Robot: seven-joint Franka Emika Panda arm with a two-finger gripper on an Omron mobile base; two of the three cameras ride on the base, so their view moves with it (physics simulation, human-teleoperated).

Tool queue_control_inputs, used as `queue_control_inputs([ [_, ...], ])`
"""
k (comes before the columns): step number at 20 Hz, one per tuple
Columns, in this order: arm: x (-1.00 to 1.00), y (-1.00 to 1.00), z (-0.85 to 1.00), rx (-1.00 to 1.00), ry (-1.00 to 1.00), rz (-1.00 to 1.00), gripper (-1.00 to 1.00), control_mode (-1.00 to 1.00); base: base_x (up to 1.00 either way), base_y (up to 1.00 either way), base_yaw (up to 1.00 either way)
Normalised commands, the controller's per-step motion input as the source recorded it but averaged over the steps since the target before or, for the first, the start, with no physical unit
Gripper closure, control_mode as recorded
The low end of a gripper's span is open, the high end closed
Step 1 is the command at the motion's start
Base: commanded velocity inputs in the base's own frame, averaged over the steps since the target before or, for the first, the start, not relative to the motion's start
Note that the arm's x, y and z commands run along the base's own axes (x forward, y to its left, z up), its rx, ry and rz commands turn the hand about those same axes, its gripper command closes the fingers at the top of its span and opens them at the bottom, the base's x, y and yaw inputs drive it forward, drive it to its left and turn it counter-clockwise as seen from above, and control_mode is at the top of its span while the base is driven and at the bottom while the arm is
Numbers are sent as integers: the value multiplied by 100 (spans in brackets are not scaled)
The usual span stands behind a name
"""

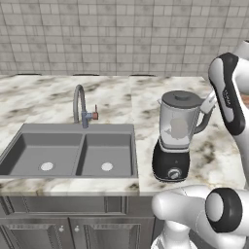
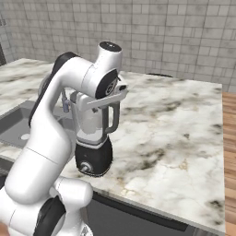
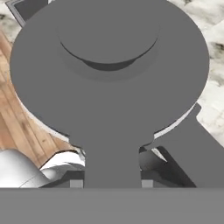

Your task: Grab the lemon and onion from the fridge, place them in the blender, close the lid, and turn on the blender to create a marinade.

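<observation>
The blender [image 1: 176, 130] stands on the marble counter right of the sink, its black base and silver knob [image 1: 173, 173] facing forward. The dark grey lid [image 1: 182, 98] sits on the jar's rim. In the hand view the lid [image 3: 109, 87] is seen from close above, and my gripper [image 3: 111, 183] is shut on its narrow tab, a fingertip on each side. My hand lies across the top of the blender [image 2: 92, 123] in the right base view. A pale round shape shows through the tinted jar; lemon or onion, I cannot tell. The fridge is out of view.
A grey double sink [image 1: 73, 153] with a curved faucet [image 1: 80, 104] lies left of the blender. The marble counter [image 2: 175, 129] stretches right to an edge above wooden floor [image 2: 229, 161]. A tiled wall backs the counter.
</observation>
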Motion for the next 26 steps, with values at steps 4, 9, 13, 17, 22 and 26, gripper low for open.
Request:
queue_control_inputs([
  [4, -33, -1, 0, 0, 0, -8, -100, -100, 0, 0, 0],
  [9, -44, -8, 0, 0, -4, -11, -100, -100, 0, 0, 0],
  [13, -30, 0, 0, -1, -10, -6, -100, -100, 0, 0, 0],
  [17, -44, 0, 0, -2, -6, -12, -100, -100, 0, 0, 0],
  [22, -57, 0, 0, -2, -3, -16, -100, -100, 0, 0, 0],
  [26, -53, 0, 0, -4, -5, -17, -100, -100, 0, 0, 0],
])
